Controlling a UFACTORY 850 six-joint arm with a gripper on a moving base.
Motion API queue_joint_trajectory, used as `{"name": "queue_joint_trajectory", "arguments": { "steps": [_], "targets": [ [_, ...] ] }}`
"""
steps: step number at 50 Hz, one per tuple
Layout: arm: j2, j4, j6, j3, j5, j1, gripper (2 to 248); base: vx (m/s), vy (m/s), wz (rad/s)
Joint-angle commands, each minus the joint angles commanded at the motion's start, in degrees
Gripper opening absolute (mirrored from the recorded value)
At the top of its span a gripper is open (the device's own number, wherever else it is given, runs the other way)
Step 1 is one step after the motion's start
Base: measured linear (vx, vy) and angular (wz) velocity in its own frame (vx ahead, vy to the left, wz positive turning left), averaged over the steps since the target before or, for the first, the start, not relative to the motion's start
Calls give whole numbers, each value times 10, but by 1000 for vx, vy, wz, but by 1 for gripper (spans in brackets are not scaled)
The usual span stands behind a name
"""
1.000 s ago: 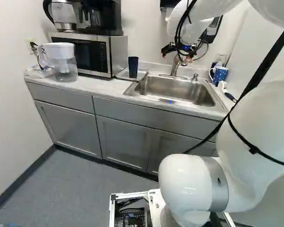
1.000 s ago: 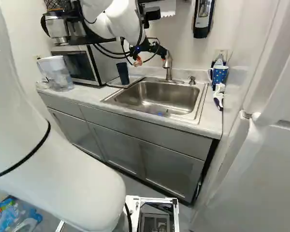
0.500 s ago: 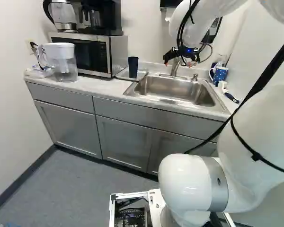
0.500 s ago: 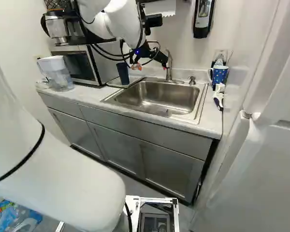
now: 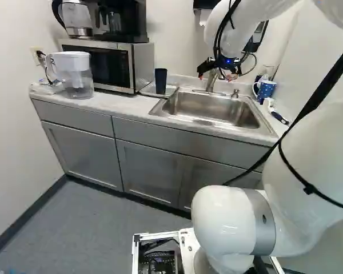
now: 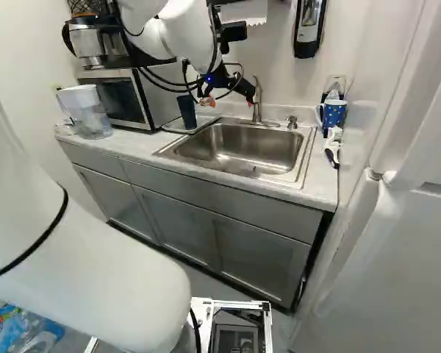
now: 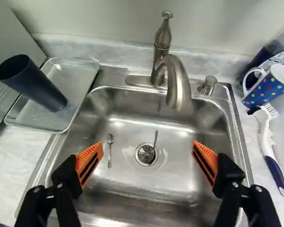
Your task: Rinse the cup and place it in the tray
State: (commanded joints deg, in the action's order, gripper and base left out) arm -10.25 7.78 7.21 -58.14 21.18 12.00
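Your gripper (image 7: 147,151) hangs over the sink (image 7: 146,182) with its two orange-padded fingers spread wide apart and nothing between them. The dark blue tumbler (image 7: 32,84) stands upright on the metal tray (image 7: 83,71), just beside the sink on the microwave (image 5: 103,63) side, with what looks like its open mouth uppermost. No stream shows under the faucet spout (image 7: 179,87), so I'd take the water as off. Taking that tumbler as your cup, I judge you're at the tail end of the task: the placing looks done, though these views can't tell you whether it has been rinsed. If it has, the next move calls for a clean retreat: lift and draw back, keeping the open fingers clear of the spout and the faucet handle (image 7: 163,35). If it hasn't, you'd need to go back to the tumbler, grip it round its side and bring it under the spout. Mind the tumbler on the way; it's tall and narrow, and a sideways brush could tip it. Leave the polka-dot mug (image 7: 270,87) and the dish brush (image 7: 270,146) alone.
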Motion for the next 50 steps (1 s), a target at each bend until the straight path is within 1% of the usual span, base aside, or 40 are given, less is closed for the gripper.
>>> {"name": "queue_joint_trajectory", "arguments": {
  "steps": [34, 50],
  "targets": [
    [0, 0, 0, 0, 0, 0, 247, 0, 0, 0],
    [0, 0, 0, 0, 0, 0, 247, -37, -5, -20]
  ]
}}
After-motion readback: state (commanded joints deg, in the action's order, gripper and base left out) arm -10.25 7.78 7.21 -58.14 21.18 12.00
